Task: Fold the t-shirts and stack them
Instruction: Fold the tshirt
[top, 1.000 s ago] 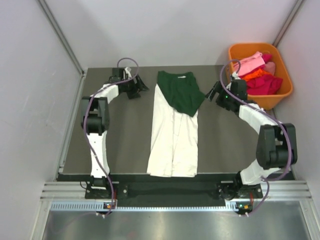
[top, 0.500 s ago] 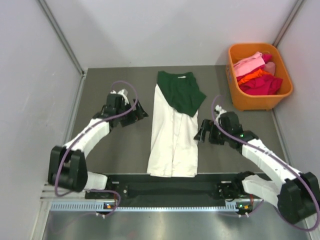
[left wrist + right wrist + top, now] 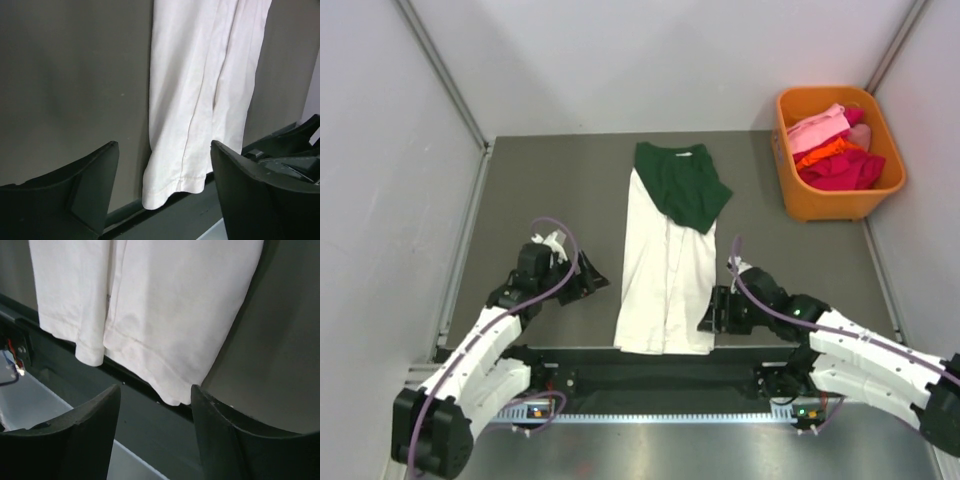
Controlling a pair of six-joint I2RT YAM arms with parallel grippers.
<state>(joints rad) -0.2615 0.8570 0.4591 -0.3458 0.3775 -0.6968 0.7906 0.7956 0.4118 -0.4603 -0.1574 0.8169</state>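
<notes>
The cream-white t-shirt (image 3: 666, 270) lies folded into a long strip down the middle of the table, its near hem hanging over the front edge. The dark green t-shirt (image 3: 682, 185) lies folded on its far end. My left gripper (image 3: 592, 281) is open and empty just left of the strip's near part; the left wrist view shows the hem corner (image 3: 170, 185) between its jaws. My right gripper (image 3: 713, 313) is open and empty at the strip's near right corner, whose hem shows in the right wrist view (image 3: 175, 385).
An orange basket (image 3: 825, 203) with pink, orange and red clothes stands at the back right. The dark table (image 3: 550, 210) ends at a black front rail (image 3: 660, 375). White walls close in the sides and back.
Both arms have swung from the far end of the table toward the near edge, ending beside the cream shirt's near hem. Both shirts lie unmoved.
</notes>
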